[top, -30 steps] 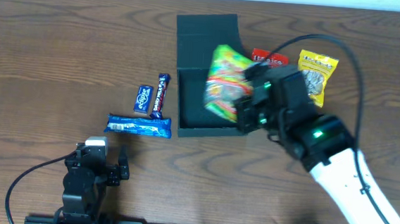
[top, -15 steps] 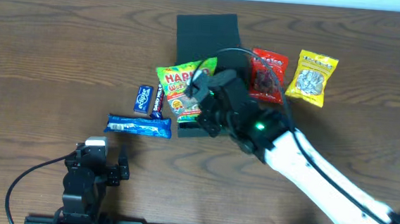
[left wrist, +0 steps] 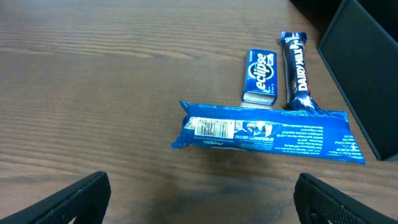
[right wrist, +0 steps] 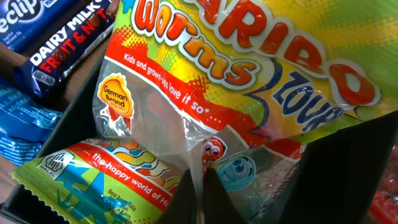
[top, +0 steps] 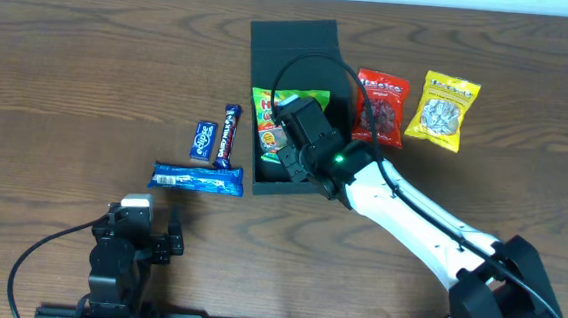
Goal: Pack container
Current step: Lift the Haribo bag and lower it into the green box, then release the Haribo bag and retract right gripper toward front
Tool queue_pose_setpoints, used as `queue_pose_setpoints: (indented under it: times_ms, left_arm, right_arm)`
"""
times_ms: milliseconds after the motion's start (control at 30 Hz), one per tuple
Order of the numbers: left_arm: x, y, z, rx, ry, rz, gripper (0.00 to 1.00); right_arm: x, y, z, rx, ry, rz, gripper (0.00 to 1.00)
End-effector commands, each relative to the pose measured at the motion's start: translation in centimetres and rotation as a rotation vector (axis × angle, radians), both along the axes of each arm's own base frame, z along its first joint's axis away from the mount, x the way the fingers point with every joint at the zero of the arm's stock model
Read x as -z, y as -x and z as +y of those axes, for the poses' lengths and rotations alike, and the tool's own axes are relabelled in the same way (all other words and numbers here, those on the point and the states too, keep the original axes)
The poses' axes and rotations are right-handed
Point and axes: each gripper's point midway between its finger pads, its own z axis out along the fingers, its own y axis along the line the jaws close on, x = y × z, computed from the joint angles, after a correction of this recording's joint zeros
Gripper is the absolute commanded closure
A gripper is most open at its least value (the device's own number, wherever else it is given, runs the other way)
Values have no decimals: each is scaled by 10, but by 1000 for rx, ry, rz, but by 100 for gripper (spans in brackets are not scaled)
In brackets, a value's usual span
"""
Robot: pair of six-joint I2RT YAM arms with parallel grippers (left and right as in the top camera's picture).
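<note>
The right hand (top: 283, 144) reaches down into the dark teal-green square cardboard container (top: 267, 186). The container sits open at the middle of the brown wooden tabletop (top: 70, 64), its flat hinged lid (top: 294, 41) thrown back on the far side to leave the mouth free. The hand's fingers (right wrist: 181, 208) are pinched almost shut on the clear film of a bright green-and-yellow plastic bag of gummy worms (right wrist: 249, 93). It grips from above, probably so the bag can be laid flat between the walls. The bag looks mostly inside, so letting go seems the step in hand.

A red foil snack packet (top: 380, 106) and a yellow seed packet (top: 451, 111) lie just right of the container. To its left lie a long blue wrapped biscuit bar (left wrist: 267, 134), a small blue mint box (left wrist: 261, 76) and a dark blue chocolate bar (left wrist: 297, 71), all likely awaiting packing.

The left hand (left wrist: 202, 186) is spread wide and empty, over the near tabletop, apart from the work.
</note>
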Motion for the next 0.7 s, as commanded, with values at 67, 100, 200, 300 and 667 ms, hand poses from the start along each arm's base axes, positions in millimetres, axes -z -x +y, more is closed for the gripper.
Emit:
queue_pose_setpoints:
  times_ms: [67, 100, 200, 300, 667]
  left_arm:
    - [4, 0, 1, 0, -15, 7, 5]
    - [4, 0, 1, 0, -15, 7, 5]
    - [4, 0, 1, 0, -15, 7, 5]
    - [4, 0, 1, 0, -15, 7, 5]
    - [4, 0, 1, 0, -15, 7, 5]
  right_arm:
    - [-13, -3, 12, 30, -94, 11, 99]
    - [-13, -3, 12, 29, -96, 13, 98]
    - [-13, -3, 11, 30, -91, 15, 98]
    - [-12, -2, 10, 32, -86, 18, 98]
    - [-14, 5, 5, 83, -97, 57, 1]
